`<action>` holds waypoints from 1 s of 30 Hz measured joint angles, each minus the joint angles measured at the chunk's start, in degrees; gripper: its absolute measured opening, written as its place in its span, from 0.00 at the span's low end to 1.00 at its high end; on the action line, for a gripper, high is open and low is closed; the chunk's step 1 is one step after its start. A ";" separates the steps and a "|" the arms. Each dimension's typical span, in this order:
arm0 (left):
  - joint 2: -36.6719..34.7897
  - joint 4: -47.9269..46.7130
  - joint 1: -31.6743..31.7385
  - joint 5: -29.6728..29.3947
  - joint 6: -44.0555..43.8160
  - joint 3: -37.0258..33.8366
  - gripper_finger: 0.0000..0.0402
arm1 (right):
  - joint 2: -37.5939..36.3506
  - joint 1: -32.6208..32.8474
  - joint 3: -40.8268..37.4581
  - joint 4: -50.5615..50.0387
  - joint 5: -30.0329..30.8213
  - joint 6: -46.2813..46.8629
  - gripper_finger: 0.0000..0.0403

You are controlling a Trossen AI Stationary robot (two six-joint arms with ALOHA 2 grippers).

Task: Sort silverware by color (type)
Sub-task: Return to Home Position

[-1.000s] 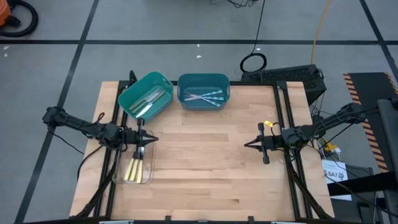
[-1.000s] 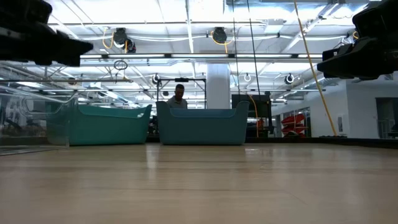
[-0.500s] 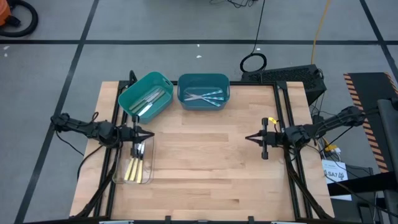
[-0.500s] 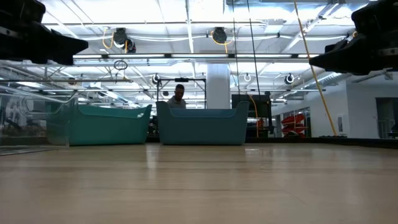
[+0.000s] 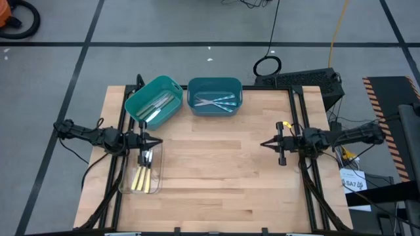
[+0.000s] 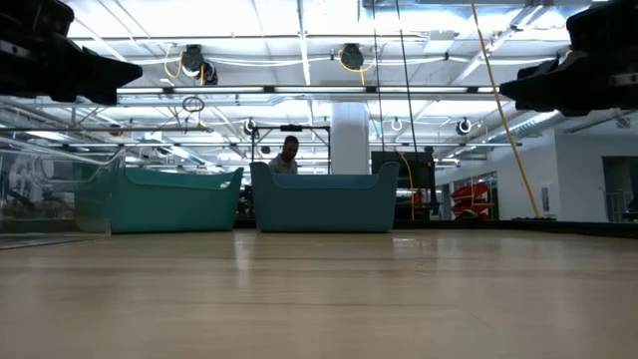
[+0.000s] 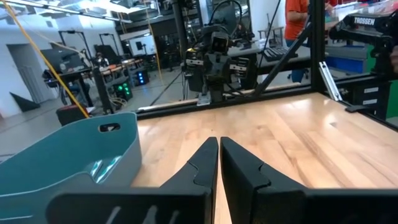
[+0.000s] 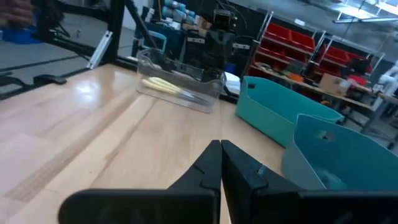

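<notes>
The silverware lies in three containers. Pale utensils [image 5: 156,105] are in the light teal bin [image 5: 146,92] at the far left. Light-blue ones [image 5: 215,101] lie in the darker teal bin [image 5: 197,85] beside it. Yellow-handled ones [image 5: 140,177] rest in the clear tray [image 5: 156,187] by the left edge, also seen in the right wrist view [image 8: 158,84]. My left gripper [image 5: 159,141] hovers shut over the tray's far end, pointing right. My right gripper [image 5: 263,144] hovers shut near the right edge, pointing left. Both are empty.
Bare wood [image 5: 216,170] stretches between the two grippers. A black device [image 5: 305,80] and a cable coil [image 5: 267,65] lie beyond the far right corner. A person [image 6: 287,152] shows in the room behind the bins.
My right gripper has risen a little and swung from slanting toward the near side to pointing straight across. It stays shut. The silverware and containers have not moved.
</notes>
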 joint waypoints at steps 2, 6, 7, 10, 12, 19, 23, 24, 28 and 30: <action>0.00 -0.01 0.00 0.04 -0.42 0.01 0.06 | -1.05 -1.95 0.00 -1.13 -1.33 -0.01 0.00; 0.00 -0.03 0.00 0.19 -0.68 0.00 0.06 | -2.52 -5.01 -0.01 -2.98 -2.38 1.32 0.00; 0.00 -0.05 0.00 0.47 -0.57 0.02 0.06 | -2.68 -5.43 -0.01 -3.74 -2.38 1.49 0.00; 0.00 -0.11 0.19 0.88 -0.03 0.02 0.06 | -2.80 -6.22 -0.01 -5.30 -2.37 1.89 0.00; 0.00 -0.12 0.83 0.95 -0.12 0.02 0.06 | -2.80 -6.29 -0.01 -5.75 -2.39 2.84 0.00; 0.00 0.89 6.07 6.66 0.65 -0.66 0.06 | -2.80 -6.27 0.00 -6.01 -2.54 4.01 0.00; 0.11 0.11 9.18 12.30 -0.63 -0.72 0.06 | -2.82 -6.27 -0.01 -5.98 -2.54 4.23 0.00; 0.11 -0.04 9.68 13.22 -0.49 -0.73 0.06 | -2.82 -6.27 -0.01 -5.98 -2.54 4.25 0.00; 0.13 -0.09 11.39 13.75 -0.21 -0.76 0.06 | -2.83 -6.25 0.00 -6.17 -2.56 3.98 0.00; 0.13 -0.16 11.98 14.15 -0.21 -0.76 0.06 | -2.84 -6.25 0.00 -6.30 -2.54 2.57 0.00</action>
